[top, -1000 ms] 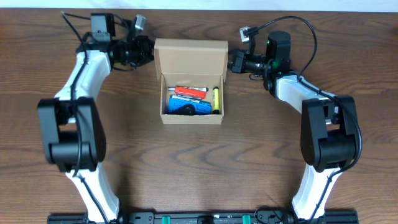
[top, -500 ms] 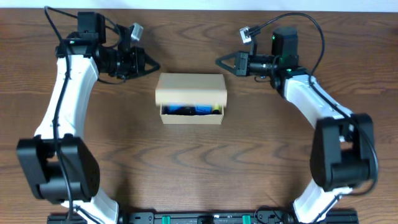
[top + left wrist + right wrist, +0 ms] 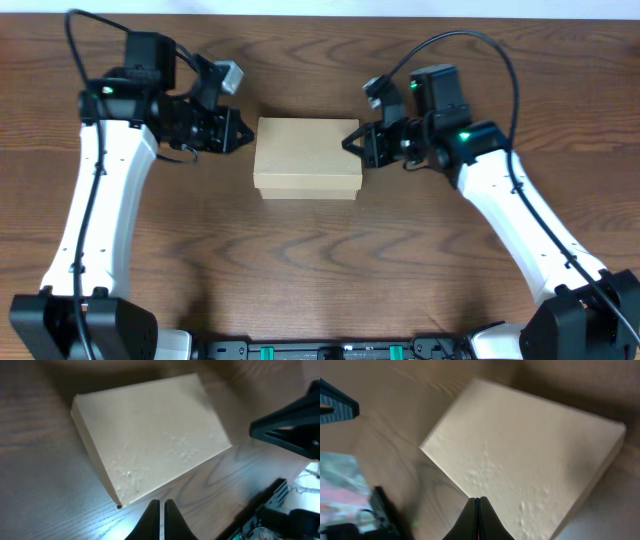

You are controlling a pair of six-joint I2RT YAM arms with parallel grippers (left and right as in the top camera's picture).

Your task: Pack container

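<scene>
From overhead I see the container (image 3: 306, 158) sitting at the middle of the table (image 3: 320, 265), its lid flap down flat so the top is one plain tan face. My left gripper (image 3: 240, 134) points at the box's left side, tips just beside the edge and over bare wood. In the left wrist view its jaws are drawn together with only a thin slit between them. My right gripper (image 3: 349, 142) comes in from the opposite side, its tips over the lid near the right edge. Its jaws are pressed together on nothing, and I cannot tell whether they touch the cardboard.
</scene>
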